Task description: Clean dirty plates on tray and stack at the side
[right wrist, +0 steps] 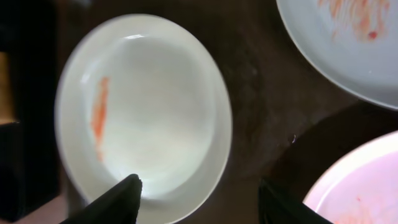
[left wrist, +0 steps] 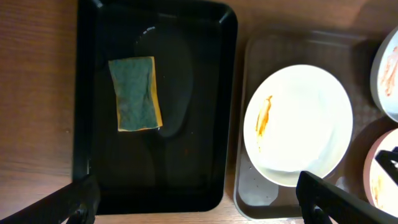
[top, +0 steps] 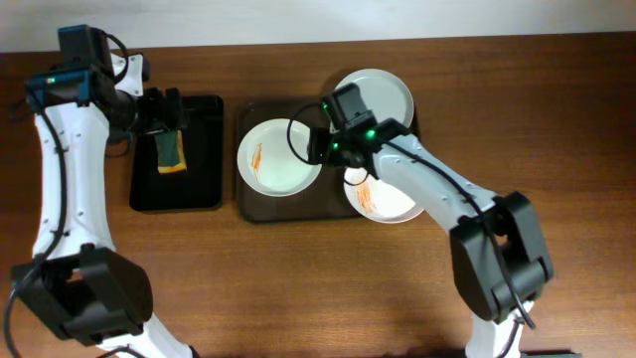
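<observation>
Taking this for the pick-up, we see the right gripper (right wrist: pixel 199 193) spread still above the rim of the smeared plate (top: pixel 278 156), centre frame on the tray (top: pixel 298 208); next, clamp and lift. The left gripper (left wrist: pixel 199 202) hangs released.

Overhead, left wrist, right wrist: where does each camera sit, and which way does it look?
Overhead: above the table, facing straight down on the black tray, the brown tray, three plates, left arm, right arm.
Left wrist: on the left arm, facing down at the sponge; its own fingers frame the bottom.
Right wrist: on the right arm, low over the brown tray; its fingers show below.
Shared: all three show the streaked plate.
</observation>
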You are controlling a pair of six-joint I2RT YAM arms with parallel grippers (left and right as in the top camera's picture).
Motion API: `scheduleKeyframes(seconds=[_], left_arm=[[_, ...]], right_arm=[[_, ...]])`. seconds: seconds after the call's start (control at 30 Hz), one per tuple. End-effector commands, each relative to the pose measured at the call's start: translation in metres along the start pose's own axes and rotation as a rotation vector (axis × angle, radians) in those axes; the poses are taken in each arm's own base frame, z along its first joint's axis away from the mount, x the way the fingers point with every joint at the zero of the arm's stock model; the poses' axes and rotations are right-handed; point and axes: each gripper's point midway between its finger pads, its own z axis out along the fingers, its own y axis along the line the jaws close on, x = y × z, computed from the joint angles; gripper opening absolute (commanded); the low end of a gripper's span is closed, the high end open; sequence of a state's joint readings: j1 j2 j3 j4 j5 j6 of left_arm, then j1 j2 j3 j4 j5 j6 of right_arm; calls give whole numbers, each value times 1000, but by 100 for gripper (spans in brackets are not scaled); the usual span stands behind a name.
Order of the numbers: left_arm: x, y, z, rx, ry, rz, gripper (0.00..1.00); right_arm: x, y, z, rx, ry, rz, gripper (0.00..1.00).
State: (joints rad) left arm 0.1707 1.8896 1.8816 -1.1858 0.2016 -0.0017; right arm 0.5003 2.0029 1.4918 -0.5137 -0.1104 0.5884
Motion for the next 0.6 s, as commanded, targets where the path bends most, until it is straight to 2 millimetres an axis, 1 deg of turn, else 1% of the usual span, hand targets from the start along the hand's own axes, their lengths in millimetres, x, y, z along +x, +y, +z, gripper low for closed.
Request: scheduleKeyframes(seconds=[0.0, 0.03, 0.1, 0.23, 0.33, 0.37, 0.43, 0.57], left_arm=[[-3, 7, 13, -21, 19, -19, 99], [-2, 9, 20, -28, 34, -22, 99], [0, 11, 28, -28, 52, -25, 99], [-1, 15, 44, -29, 68, -28, 99], [-8, 17, 56, -28, 52, -25, 99], [-9, 18, 58, -28, 50, -25, 99], [-11, 18, 62, -28, 48, -24, 99], [-10, 23, 65, -52, 51, -17, 99]], right_arm=[[-3, -10, 18, 52, -20, 48, 59], [-1, -12, 25, 56, -14, 47, 58], [1, -14, 34, 61, -6, 48, 55], [-2, -11, 45, 35, -22, 6, 50], [-4, -11, 51, 29, -32, -13, 40], [-4, -10, 52, 27, -33, -13, 39], [-3, -10, 56, 20, -30, -13, 34], [3, -15, 66, 31, -13, -12, 27]])
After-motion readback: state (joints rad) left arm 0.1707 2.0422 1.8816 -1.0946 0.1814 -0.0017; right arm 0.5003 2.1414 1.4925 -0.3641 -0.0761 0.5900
